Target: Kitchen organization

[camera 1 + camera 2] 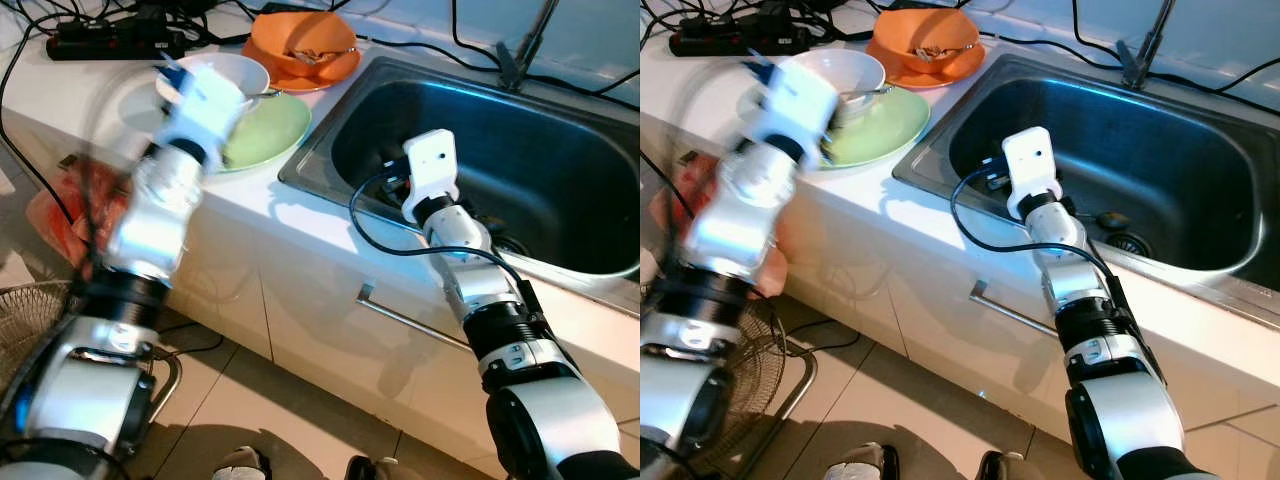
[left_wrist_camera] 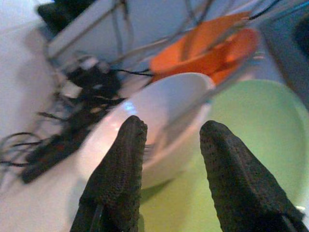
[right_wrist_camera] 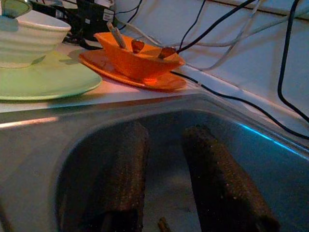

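Jaws of left gripper [image 2: 169, 159] parted above white bowl [image 2: 154, 121]; right gripper [image 3: 166, 179] jaws parted inside sink [image 1: 560, 150].

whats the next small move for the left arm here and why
Probably ease the left gripper forward so its open fingers straddle the white bowl's near rim, then close. The bowl sits on the green plate just ahead, ungrasped; the right gripper hangs inside the sink.

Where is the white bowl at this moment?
The white bowl sits on the green plate on the counter, left of the sink, with the orange bowl behind it and the open left gripper just before it.
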`<state>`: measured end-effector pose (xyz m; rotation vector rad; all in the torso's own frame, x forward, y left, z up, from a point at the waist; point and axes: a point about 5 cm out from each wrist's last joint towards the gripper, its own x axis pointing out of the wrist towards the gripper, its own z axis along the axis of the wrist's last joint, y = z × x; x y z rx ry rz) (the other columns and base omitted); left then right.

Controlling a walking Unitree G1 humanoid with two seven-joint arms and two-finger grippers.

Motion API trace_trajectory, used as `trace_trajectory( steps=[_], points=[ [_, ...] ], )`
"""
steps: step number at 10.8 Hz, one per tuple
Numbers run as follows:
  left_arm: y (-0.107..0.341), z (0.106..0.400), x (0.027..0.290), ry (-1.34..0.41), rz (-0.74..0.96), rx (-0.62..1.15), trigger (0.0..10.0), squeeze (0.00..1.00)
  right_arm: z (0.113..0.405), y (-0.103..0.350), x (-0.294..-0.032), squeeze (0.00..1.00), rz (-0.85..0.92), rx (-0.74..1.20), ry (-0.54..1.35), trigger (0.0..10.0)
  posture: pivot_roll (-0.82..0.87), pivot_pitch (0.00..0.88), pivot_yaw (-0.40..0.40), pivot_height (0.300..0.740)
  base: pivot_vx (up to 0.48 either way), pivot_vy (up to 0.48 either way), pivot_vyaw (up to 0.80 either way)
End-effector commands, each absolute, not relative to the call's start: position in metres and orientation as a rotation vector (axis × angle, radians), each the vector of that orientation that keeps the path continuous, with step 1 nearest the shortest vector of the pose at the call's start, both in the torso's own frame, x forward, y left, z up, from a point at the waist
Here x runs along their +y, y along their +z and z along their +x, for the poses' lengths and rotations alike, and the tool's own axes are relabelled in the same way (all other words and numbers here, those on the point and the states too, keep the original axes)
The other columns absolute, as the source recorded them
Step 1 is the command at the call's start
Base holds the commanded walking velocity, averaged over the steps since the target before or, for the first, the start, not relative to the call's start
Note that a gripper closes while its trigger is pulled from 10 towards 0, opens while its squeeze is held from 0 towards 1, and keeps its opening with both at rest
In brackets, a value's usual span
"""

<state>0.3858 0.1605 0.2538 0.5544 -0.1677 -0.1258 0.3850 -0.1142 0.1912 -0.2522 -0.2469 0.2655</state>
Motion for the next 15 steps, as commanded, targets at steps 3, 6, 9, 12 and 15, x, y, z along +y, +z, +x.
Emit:
trace_trajectory(
  steps=[3, 6, 9, 12, 15],
  points=[
    [0.249, 0.388, 0.144, -0.204, 0.544, -0.156, 10.0, 0.0, 0.387, 0.196, -0.116, 0.0, -0.241, -0.257, 0.261, 10.0, 0.1, 0.116, -0.033, 0.74, 0.0, 0.0, 0.0],
    [0.247, 0.399, 0.144, -0.163, 0.599, -0.139, 10.0, 0.0, 0.387, 0.197, -0.115, 0.0, -0.241, -0.257, 0.264, 10.0, 0.1, 0.106, -0.032, 0.74, 0.0, 0.0, 0.0],
    [0.246, 0.407, 0.148, -0.128, 0.586, -0.127, 10.0, 0.0, 0.387, 0.197, -0.116, 0.0, -0.242, -0.261, 0.262, 10.0, 0.09, 0.099, -0.028, 0.74, 0.0, 0.0, 0.0],
    [0.252, 0.41, 0.164, -0.061, 0.575, -0.146, 10.0, 0.0, 0.387, 0.196, -0.116, 0.0, -0.241, -0.259, 0.259, 10.0, 0.09, 0.103, -0.03, 0.74, 0.0, 0.0, 0.0],
    [0.248, 0.41, 0.178, -0.019, 0.565, -0.128, 10.0, 0.0, 0.386, 0.195, -0.116, 0.0, -0.241, -0.252, 0.262, 10.0, 0.1, 0.114, -0.034, 0.74, 0.0, 0.0, 0.0]
  ],
)
